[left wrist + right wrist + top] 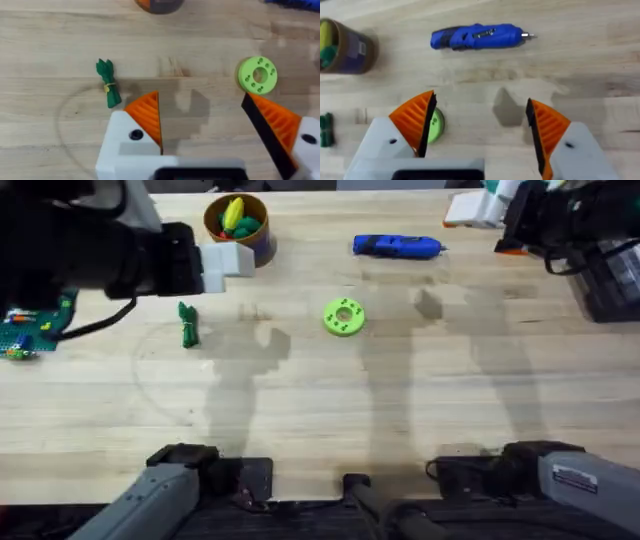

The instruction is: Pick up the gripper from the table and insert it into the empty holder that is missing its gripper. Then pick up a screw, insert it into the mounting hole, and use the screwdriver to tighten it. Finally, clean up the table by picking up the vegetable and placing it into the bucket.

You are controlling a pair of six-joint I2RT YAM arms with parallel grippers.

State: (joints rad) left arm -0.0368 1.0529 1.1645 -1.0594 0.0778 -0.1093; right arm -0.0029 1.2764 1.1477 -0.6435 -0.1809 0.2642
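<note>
The dark green vegetable (188,325) (108,82) lies on the table left of centre, below the bucket (237,225) (347,47), which holds a yellow and green toy. At the back centre the blue screwdriver (397,247) (477,36) lies with its bit pointing right. My left gripper (228,260) (200,97) hangs open above the table, to the right of the vegetable, with orange tips on both fingers. Raised at the back right, my right gripper (478,208) (480,99) is open and empty, also with two orange tips. The loose gripper, the empty holder and the screw are out of view.
A lime-green disc (344,317) (258,75) sits mid-table. A green circuit board (30,330) lies at the left edge. Dark equipment (610,275) stands at the far right edge. Both arm bases line the near edge.
</note>
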